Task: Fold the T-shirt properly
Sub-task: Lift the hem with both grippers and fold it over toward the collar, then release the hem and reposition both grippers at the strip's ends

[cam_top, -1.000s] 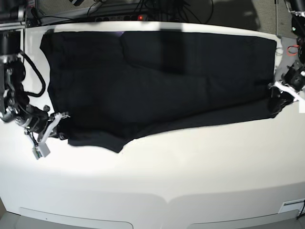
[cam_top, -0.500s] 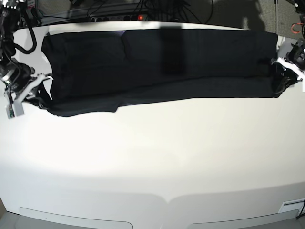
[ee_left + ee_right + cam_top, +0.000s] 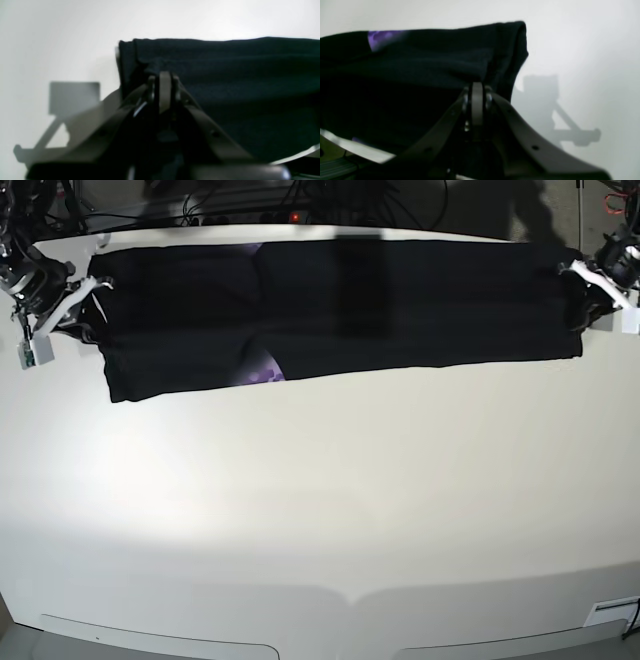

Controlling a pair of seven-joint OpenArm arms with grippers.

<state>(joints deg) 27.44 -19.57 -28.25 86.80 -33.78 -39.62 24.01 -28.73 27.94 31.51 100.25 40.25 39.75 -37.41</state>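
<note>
Base view: the T-shirt (image 3: 340,305) lies as a long folded band across the far edge of the table (image 3: 320,510).
Left hand (image 3: 590,283): clamped on the shirt's end.
Right hand (image 3: 70,295): clamped on the other end.
Progress: lengthwise fold looks made; crosswise folds left.
Containers: none seen.

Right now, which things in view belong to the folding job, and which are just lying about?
Job:
- T-shirt
- left gripper, shut on the shirt
- right gripper, shut on the shirt

Lying about:
- table
- cables behind the table
</note>
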